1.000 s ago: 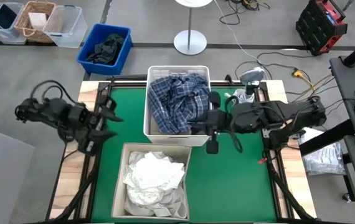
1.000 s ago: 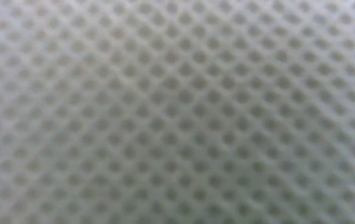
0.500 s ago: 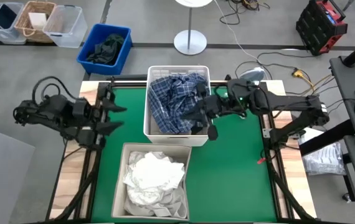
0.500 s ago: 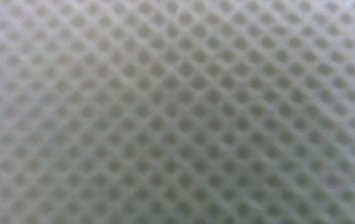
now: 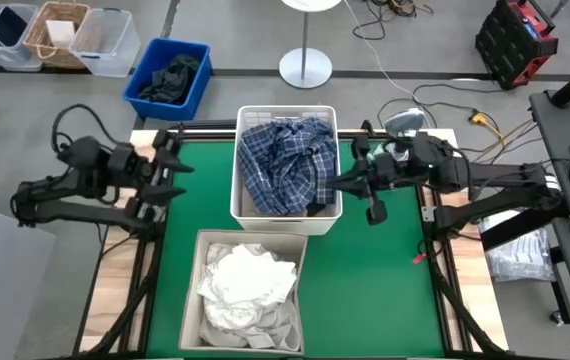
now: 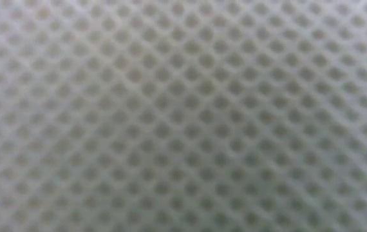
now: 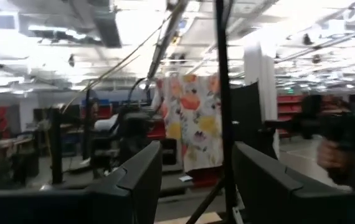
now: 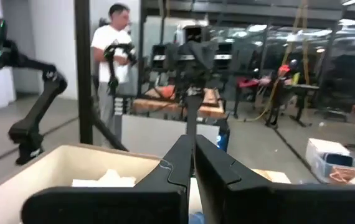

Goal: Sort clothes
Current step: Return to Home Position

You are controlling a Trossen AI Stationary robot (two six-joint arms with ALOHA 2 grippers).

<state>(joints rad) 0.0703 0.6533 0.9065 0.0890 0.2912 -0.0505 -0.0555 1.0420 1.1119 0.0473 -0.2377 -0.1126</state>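
The blue-and-white plaid shirt [image 5: 283, 160] lies heaped in the white basket [image 5: 287, 226] at the table's far middle, with some dark cloth [image 5: 317, 207] in the basket's near right corner. White clothes [image 5: 247, 280] fill the beige bin [image 5: 192, 292] at the near middle. My left gripper [image 5: 172, 174] is open and empty at the table's left edge; its fingers show in the left wrist view [image 7: 193, 186]. My right gripper [image 5: 341, 183] is shut and empty, level, just right of the basket; it also shows in the right wrist view [image 8: 191, 163].
A blue bin [image 5: 168, 78] with dark green cloth stands on the floor beyond the table's far left corner, next to clear and wicker boxes [image 5: 55, 33]. A mesh pattern fills the low view [image 6: 183, 116]. A person [image 8: 115, 56] stands in the room beyond.
My right gripper has drawn back from the basket's near right corner toward the table's far and right edges and turned a little. My left gripper has gone a little toward the far edge. The clothes have kept still.
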